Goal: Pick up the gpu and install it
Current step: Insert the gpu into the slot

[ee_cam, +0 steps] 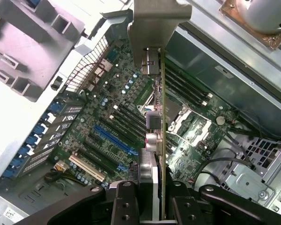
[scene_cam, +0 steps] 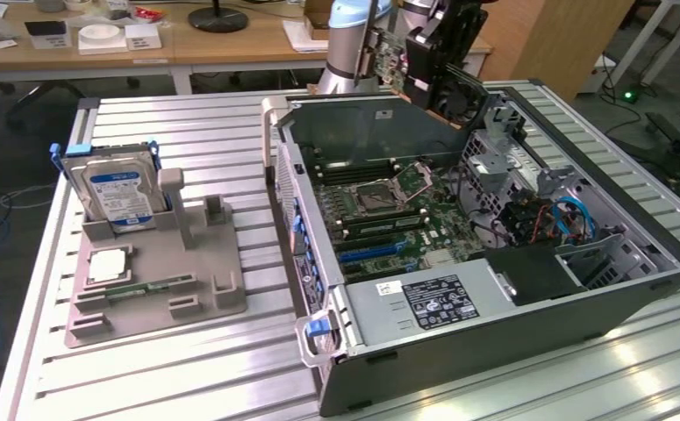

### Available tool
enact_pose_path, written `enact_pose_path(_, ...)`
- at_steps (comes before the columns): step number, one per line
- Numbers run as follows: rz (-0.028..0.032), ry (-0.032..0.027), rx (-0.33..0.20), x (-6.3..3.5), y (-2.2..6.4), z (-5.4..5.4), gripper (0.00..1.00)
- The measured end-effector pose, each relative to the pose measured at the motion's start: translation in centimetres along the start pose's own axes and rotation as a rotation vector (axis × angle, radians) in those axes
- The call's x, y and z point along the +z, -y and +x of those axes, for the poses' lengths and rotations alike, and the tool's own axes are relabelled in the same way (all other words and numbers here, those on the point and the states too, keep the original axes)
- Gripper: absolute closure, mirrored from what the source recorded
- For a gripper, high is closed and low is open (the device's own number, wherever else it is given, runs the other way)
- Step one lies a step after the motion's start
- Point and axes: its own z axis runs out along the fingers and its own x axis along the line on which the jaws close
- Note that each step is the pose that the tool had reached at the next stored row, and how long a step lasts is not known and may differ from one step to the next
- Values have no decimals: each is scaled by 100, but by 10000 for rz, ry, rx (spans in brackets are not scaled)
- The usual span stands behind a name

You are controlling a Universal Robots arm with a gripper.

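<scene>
One claw [ee_cam: 155, 206] is closed partway and pinches the gpu [ee_cam: 162, 117] from both sides. The gpu hangs in the air over the open computer case [scene_cam: 527, 324]. It is up near the back wall of the case and touches nothing below it. In the wrist view we see the card from its thin edge, with its metal end plate [ee_cam: 157, 28] sticking out past it. Far below lies the green board [ee_cam: 107, 108] with its long blue slot [ee_cam: 113, 138].

Things could go wrong, I think. The card looks a bit off from the slot, so if it goes down like this it may land beside it. The metal end plate could bump the case wall and tip the card. The claw holds just one part of the card, so a bump might make it slide or fall onto the board.
</scene>
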Motion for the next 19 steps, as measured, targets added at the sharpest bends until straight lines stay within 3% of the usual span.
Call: enact_pose_path(19, -37, -45, -1384, 0, 3, 2, 72)
